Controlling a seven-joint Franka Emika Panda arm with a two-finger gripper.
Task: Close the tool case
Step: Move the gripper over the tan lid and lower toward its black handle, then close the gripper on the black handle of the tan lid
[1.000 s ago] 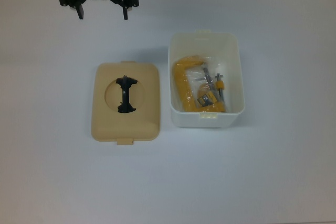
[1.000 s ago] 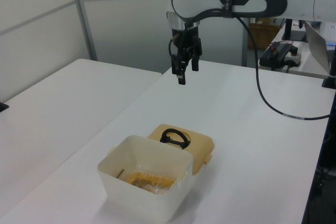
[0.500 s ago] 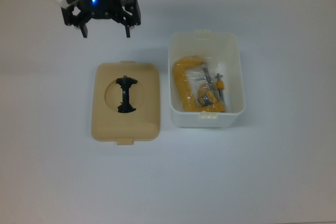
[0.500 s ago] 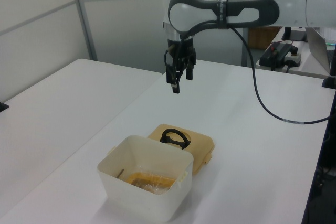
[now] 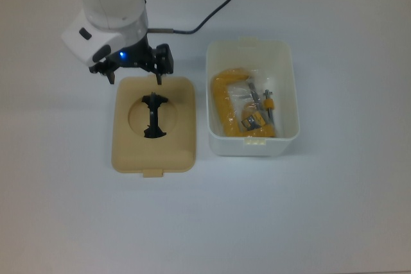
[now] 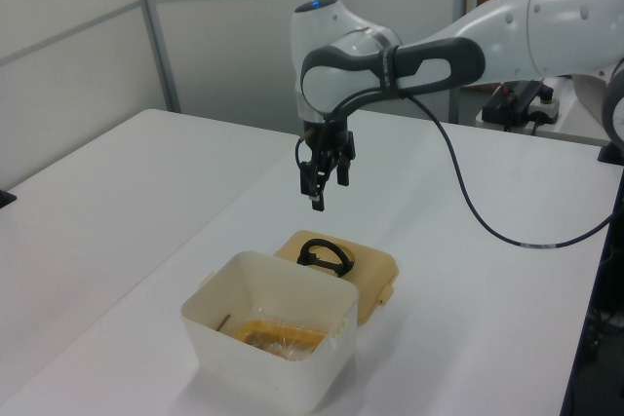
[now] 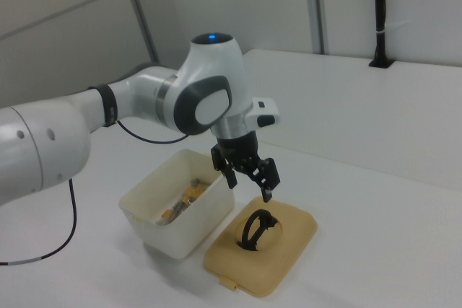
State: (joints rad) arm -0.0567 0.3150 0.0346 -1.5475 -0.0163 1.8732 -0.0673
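The tool case stands open on the white table. Its white tub (image 5: 286,88) holds a yellow clamp (image 5: 225,104) and small parts in clear wrap. The tan lid (image 5: 180,145) lies flat beside it, on the top view's left, with its black handle (image 5: 153,115) in the round recess. My gripper (image 5: 135,79) hangs open and empty above the lid's far edge. In the left view the gripper (image 6: 312,197) is clearly above the lid (image 6: 375,265). In the right view the gripper (image 7: 250,187) hovers just over the handle (image 7: 258,227), beside the tub (image 7: 180,214).
The arm's black cable (image 5: 218,11) runs across the table behind the tub. A table with equipment (image 6: 526,94) stands at the left view's right, and wall panels rise behind the table.
The gripper has come down and toward the lid, from well behind it to over its far edge. Its fingers stay open. Lid and tub have not moved.
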